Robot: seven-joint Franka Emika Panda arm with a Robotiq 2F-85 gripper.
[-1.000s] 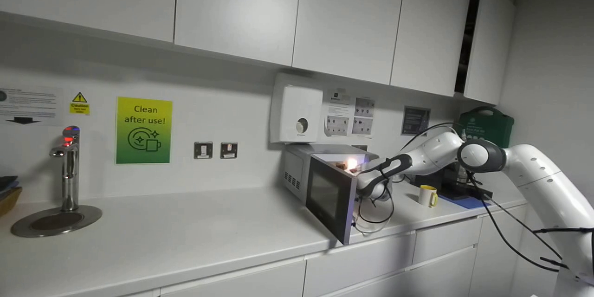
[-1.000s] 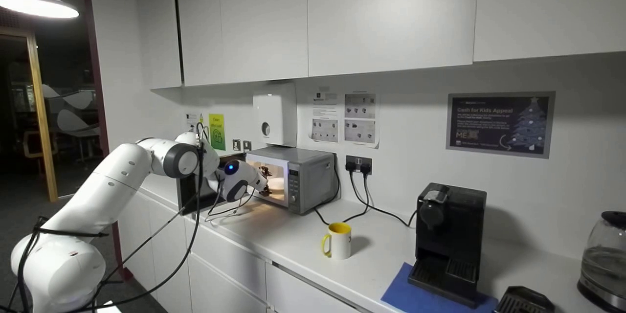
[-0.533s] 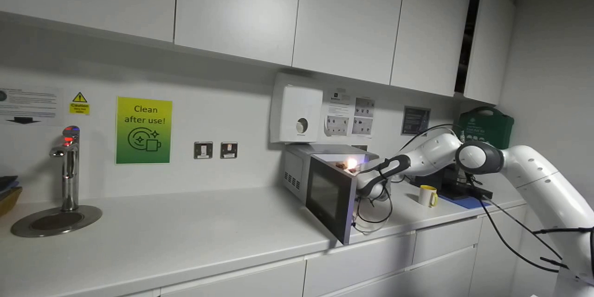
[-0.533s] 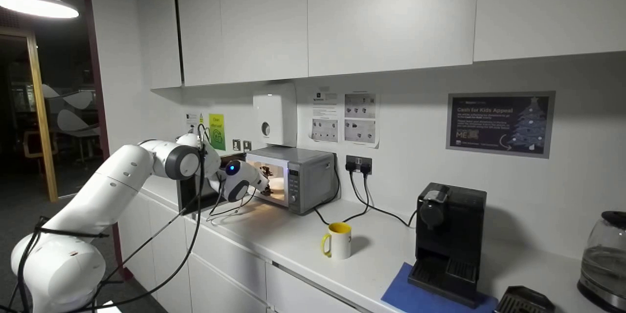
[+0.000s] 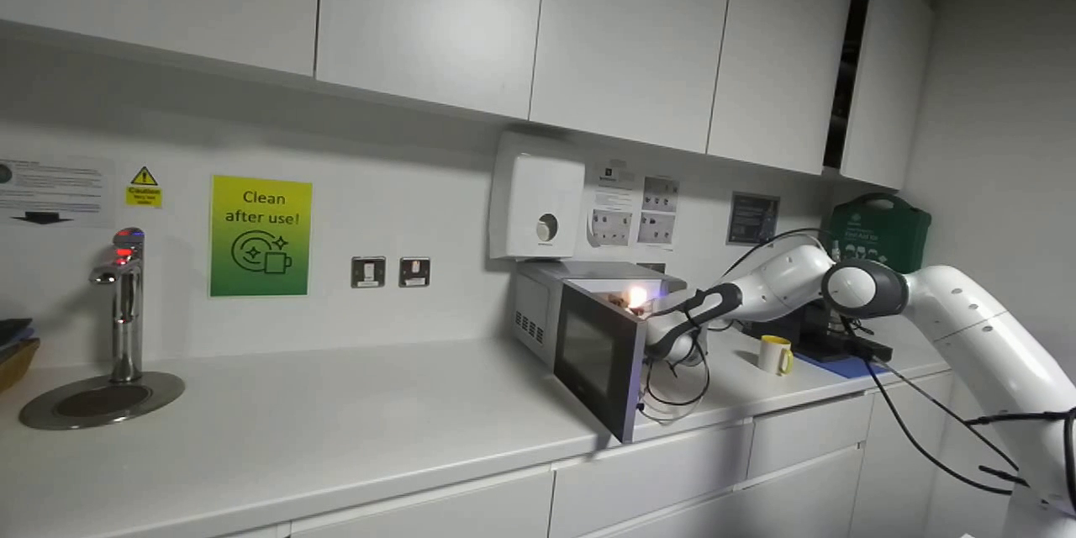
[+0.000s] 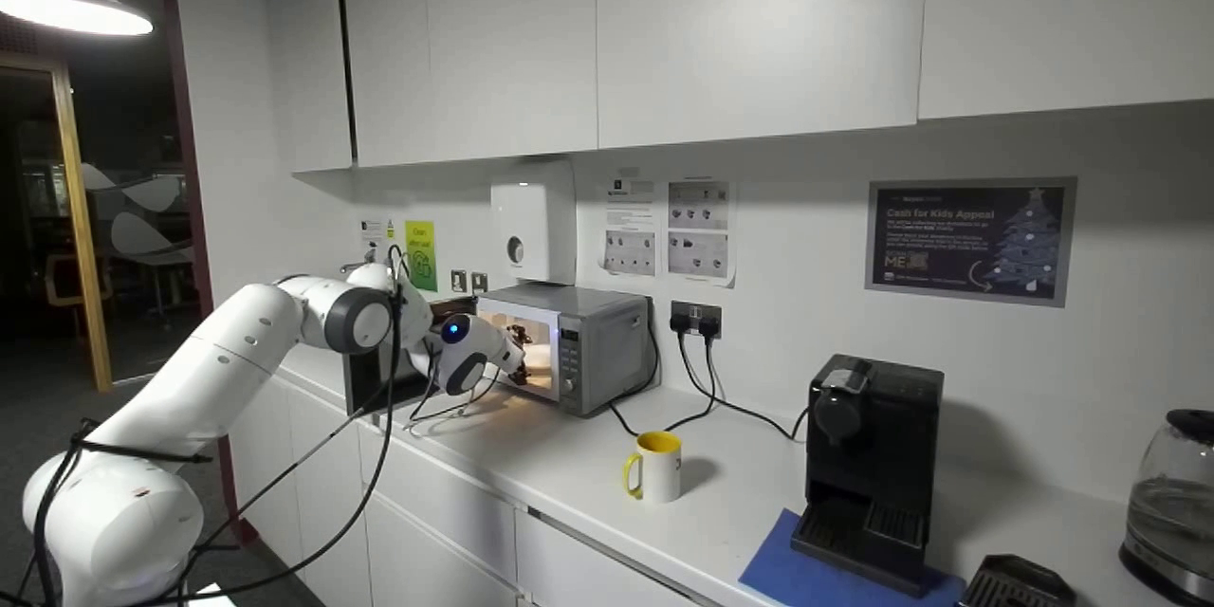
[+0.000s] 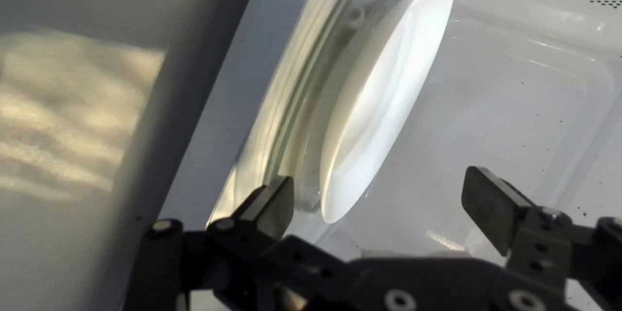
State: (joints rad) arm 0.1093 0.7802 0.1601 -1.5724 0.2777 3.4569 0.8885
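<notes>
My gripper (image 7: 379,177) reaches through the open front of a lit grey microwave (image 6: 607,341), its jaws wide apart with nothing held. Inside, a white plate or shallow dish (image 7: 388,92) rests over the clear glass turntable (image 7: 311,121); in the wrist view both look steeply tilted. The plate's near end appears in the gap, closer to the left-hand finger (image 7: 277,209); contact cannot be made out. The right-hand finger stands well away over the grey cavity wall. In an exterior view the dark gripper (image 6: 519,356) shows at the opening; elsewhere the microwave door (image 5: 593,361) partly hides it.
The swung-out door stands beside the wrist, with loose cables hanging below. On the counter (image 5: 336,412) are a white and yellow mug (image 6: 654,467), a black coffee machine (image 6: 868,469) on a blue mat, and a glass jug (image 6: 1171,503). A tap (image 5: 126,311) stands farther along.
The arm's elbow has shifted slightly lower and toward the microwave, and the gripper has barely moved. Its jaws have stayed apart. Door, mug and plate look unmoved.
</notes>
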